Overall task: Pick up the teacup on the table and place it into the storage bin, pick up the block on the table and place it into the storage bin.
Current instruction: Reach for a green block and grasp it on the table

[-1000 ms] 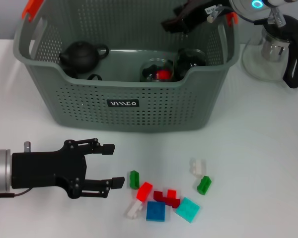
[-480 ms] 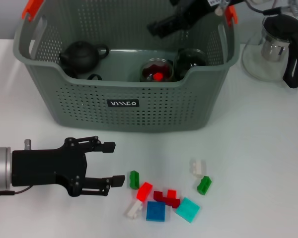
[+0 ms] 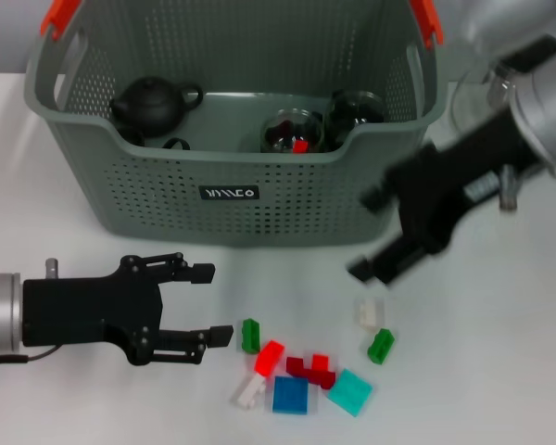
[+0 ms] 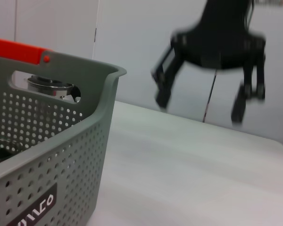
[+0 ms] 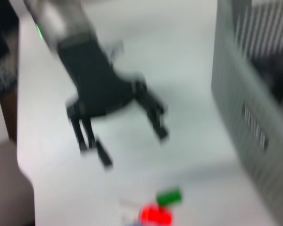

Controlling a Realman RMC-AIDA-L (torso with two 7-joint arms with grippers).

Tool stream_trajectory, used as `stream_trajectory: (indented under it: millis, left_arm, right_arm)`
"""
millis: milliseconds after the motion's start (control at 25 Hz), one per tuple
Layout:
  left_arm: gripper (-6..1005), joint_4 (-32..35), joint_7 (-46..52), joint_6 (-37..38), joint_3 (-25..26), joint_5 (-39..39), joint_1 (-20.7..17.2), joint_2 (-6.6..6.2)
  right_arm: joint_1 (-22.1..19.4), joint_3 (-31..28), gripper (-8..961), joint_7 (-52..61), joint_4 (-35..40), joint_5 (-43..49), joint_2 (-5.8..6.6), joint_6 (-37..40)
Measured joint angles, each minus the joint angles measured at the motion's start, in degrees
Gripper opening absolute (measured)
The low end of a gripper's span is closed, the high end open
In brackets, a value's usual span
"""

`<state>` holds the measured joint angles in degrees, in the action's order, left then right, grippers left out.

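The grey-green storage bin (image 3: 232, 185) stands at the back of the table. Inside it are a glass teacup (image 3: 292, 132) with a small red block in it and a second glass cup (image 3: 355, 109). Several loose blocks lie in front: green (image 3: 250, 335), red (image 3: 270, 357), blue (image 3: 290, 395), teal (image 3: 350, 391) and white (image 3: 369, 312). My left gripper (image 3: 213, 304) rests open just left of the green block. My right gripper (image 3: 366, 234) hangs open and blurred above the white block, by the bin's front right corner. The left wrist view shows the right gripper (image 4: 200, 108) beyond the bin (image 4: 61, 141).
A black teapot (image 3: 151, 102) sits in the bin's left half. A glass pitcher (image 3: 473, 102) stands right of the bin, mostly hidden by my right arm. The right wrist view shows the left gripper (image 5: 132, 147), green block (image 5: 170, 197) and bin wall (image 5: 254, 117).
My right arm has swung from above the bin's back right corner down to the front, over the table near the blocks. The left gripper has stayed put.
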<state>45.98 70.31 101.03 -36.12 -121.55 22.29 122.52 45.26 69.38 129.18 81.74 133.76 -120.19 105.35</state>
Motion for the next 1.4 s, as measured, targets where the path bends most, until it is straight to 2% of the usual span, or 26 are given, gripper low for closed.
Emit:
stream_trajectory:
  millis: [120, 400, 680, 840, 1400]
  left_arm:
    - [830, -0.11, -0.13, -0.16, 0.0, 0.0, 0.11, 0.0]
    - [830, -0.18, -0.28, -0.22, 0.0, 0.0, 0.23, 0.0]
    - [830, -0.34, -0.37, -0.25, 0.0, 0.2, -0.06, 0.16]
    - [830, -0.62, -0.46, -0.29, 0.0, 0.32, -0.21, 0.26]
    - [829, -0.85, -0.95, -0.41, 0.0, 0.05, -0.29, 0.29]
  right_arm:
    - [-1.06, 4.02, 947, 1.65, -4.07, 3.5, -0.1, -1.08]
    - [-1.07, 9.37, 945, 3.04, -11.09, 5.9, -0.14, -4.05]
    - [-0.14, 11.7, 945, 5.76, -16.3, 9.82, -0.14, -6.92]
    - [0.35, 15.57, 945, 7.69, -19.18, 10.42, -0.22, -9.99]
    - [0.58, 23.95, 941, 13.26, -22.11, 10.15, -0.55, -18.16]
